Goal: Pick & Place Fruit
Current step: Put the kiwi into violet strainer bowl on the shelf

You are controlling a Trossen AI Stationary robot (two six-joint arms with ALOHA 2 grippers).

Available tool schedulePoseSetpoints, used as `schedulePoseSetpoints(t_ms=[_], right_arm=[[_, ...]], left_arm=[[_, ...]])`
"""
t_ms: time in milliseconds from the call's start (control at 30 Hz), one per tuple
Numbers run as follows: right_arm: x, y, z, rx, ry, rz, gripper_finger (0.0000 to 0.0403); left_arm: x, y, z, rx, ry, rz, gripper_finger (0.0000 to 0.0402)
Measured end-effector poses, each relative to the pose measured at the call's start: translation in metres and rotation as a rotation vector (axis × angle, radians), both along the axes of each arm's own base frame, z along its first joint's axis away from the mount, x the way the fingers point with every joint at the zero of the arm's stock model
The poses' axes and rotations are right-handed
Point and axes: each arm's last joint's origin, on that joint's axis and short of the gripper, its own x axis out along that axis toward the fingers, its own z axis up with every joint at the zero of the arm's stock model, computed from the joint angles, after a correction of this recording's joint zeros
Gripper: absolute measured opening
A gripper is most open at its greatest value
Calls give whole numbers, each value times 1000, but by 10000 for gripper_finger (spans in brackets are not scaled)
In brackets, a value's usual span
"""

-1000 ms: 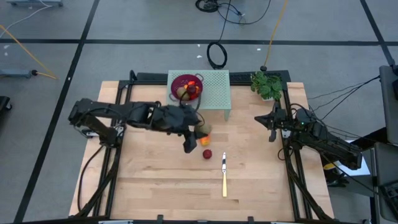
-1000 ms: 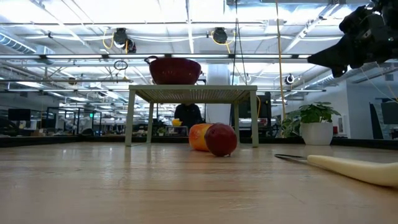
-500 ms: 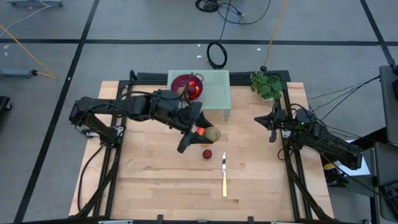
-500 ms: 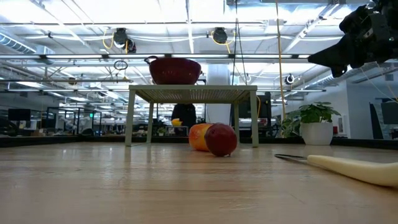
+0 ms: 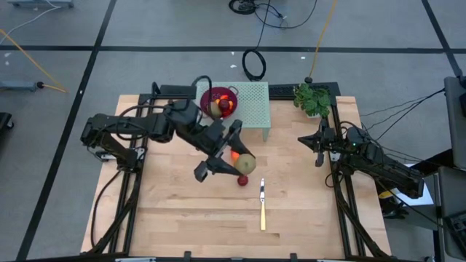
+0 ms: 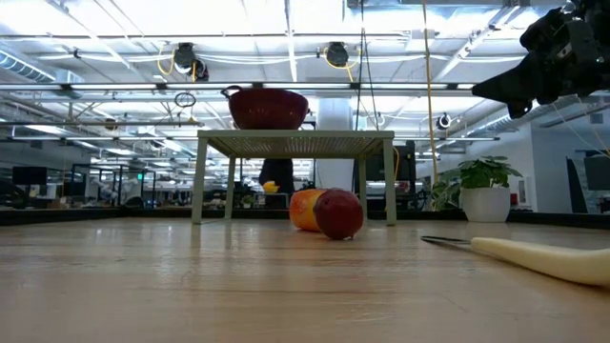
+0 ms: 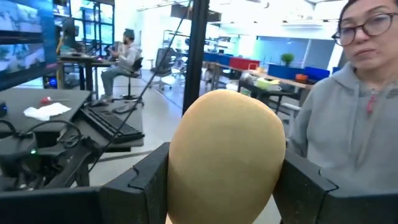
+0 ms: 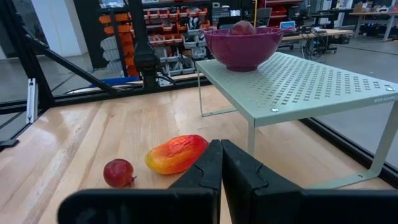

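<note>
My left gripper [image 5: 244, 161] is raised over the middle of the table, shut on a tan-brown oval fruit [image 7: 227, 149]. On the table below it lies a red-orange-yellow oblong fruit [image 8: 177, 154], with a dark red ball [image 8: 119, 172] beside it. A purple bowl [image 8: 242, 46] with fruit in it stands on a pale green perforated stand [image 5: 251, 102] at the far side. My right gripper [image 8: 221, 168] waits shut at the table's right edge, holding nothing. My left gripper pinches the oval fruit by its two opposite sides [image 7: 177, 168] between its two fingers [image 7: 146, 180]. The fingers lie level, coming from the table's left. The fruit [image 5: 249, 161] is lifted clear of the table, above the oblong fruit.
A yellow-handled knife [image 5: 262, 204] lies on the table nearer the front edge. A potted plant [image 5: 313, 100] stands at the far right corner. Beyond the table, a person in a grey hooded top [image 7: 348, 130] shows in the left wrist view.
My left gripper has risen further above the oblong fruit and tipped from a slant to level, rolling as it went. The oval fruit has come up with it and still hangs clear of the table.
</note>
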Motion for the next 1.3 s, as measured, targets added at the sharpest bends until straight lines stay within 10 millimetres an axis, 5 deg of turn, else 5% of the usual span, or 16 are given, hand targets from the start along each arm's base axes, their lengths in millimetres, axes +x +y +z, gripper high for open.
schedulePoseSetpoints(t_ms=[467,900,1300], right_arm=[[0,0,0,0,0,0,0],[0,0,0,0,0,-1,0],[0,0,0,0,0,-1,0]], left_arm=[[0,1,8,-85,-38,37,216],[4,25,10,-548,87,393,216],[5,34,9,-936,164,482,216]])
